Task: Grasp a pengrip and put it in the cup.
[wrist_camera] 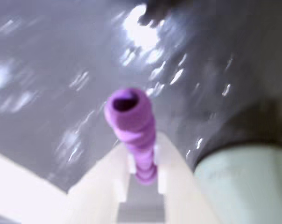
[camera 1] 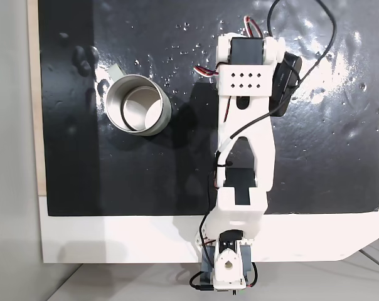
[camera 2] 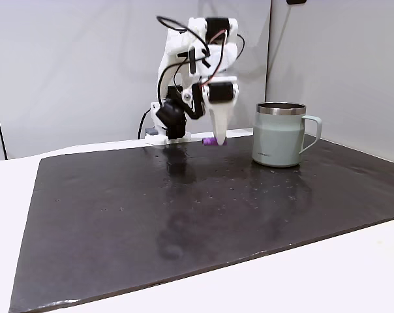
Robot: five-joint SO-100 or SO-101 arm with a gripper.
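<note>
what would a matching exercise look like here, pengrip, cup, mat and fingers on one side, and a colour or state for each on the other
Things:
1. pengrip
2. cup
3. mat
4. fingers

Colour or state:
A. black and glossy, dotted with pale specks
B. purple, held off the mat
C. pale grey-green with a side handle, standing upright
D. white, closed on a small tube

Pairs: 1-B, 2-C, 3-A, 4-D

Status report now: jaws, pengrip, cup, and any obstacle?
Gripper shut on the pengrip, jaws pinching its lower end. Pengrip off the mat, not yet in the cup. No obstacle seen between gripper and cup.
</note>
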